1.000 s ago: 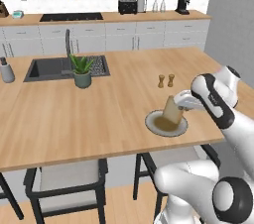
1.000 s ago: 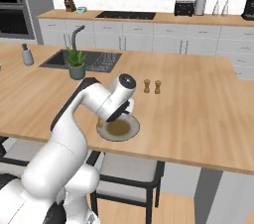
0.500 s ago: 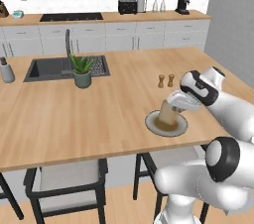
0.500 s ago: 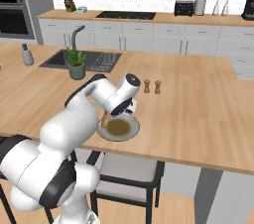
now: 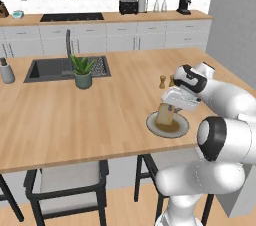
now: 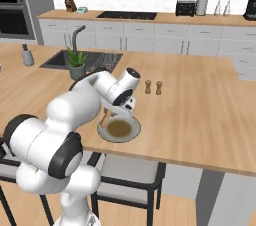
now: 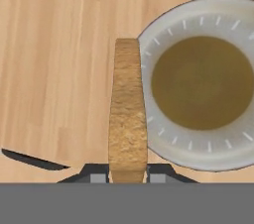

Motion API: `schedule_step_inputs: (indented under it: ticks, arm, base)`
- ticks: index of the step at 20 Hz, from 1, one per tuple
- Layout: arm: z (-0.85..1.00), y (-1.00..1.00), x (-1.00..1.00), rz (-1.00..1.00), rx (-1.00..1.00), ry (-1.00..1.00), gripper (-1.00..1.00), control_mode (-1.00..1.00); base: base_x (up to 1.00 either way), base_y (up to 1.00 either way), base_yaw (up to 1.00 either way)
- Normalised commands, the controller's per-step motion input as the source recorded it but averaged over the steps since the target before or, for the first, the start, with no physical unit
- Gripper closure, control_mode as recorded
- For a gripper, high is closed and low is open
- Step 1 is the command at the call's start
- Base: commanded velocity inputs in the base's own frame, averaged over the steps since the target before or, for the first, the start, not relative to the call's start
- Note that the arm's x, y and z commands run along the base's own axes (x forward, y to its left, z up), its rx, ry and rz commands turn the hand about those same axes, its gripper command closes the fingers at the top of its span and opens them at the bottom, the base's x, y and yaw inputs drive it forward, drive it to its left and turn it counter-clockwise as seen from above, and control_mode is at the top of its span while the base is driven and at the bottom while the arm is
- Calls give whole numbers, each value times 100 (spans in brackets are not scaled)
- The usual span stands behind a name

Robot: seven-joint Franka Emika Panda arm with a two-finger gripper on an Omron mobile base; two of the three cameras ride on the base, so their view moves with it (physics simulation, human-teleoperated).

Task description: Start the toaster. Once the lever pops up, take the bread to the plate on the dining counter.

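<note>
My gripper (image 5: 170,106) is shut on the bread (image 5: 164,116), a tan slice held upright on edge. It hangs over the left rim of the plate (image 5: 181,129), a pale round plate with a brownish centre, on the light-wood dining counter (image 5: 100,115). In the hand view the bread (image 7: 128,129) runs up from my gripper (image 7: 128,177), and its right side overlaps the plate's rim (image 7: 149,134). Whether the slice touches the plate I cannot tell. The black toaster (image 5: 129,6) stands far back on the wall counter.
Two small shakers (image 5: 166,81) stand just behind the plate. A potted plant (image 5: 82,72) sits by the dark sink (image 5: 47,70), and a dispenser (image 5: 6,72) is at the far left. Dark-framed stools (image 5: 65,185) are tucked under the counter's near edge.
The bread has shifted only a little, staying above the plate's left rim. My arm has swung into a more folded pose. The grip stays shut.
</note>
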Motion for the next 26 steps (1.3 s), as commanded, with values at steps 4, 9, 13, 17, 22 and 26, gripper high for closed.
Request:
schedule_step_inputs:
  ticks: [4, 9, 13, 17, 22, 26]
  arm:
    - [-24, 0, 36, 0, 2, 8, 100, -100]
    - [-33, 0, 27, 0, 3, 0, 100, -100]
    - [-35, 0, 17, 0, 4, 0, 100, -100]
    - [-33, 0, 5, 0, 2, 0, 100, -100]
    - [-25, 0, 0, 0, 0, 0, 100, -100]
    - [-3, 0, 0, 0, 0, 3, -100, -100]
  base:
    - [0, 0, 0]
    - [0, 0, 0]
    - [0, 0, 0]
    - [0, 0, 0]
    - [0, 0, 0]
    - [0, 0, 0]
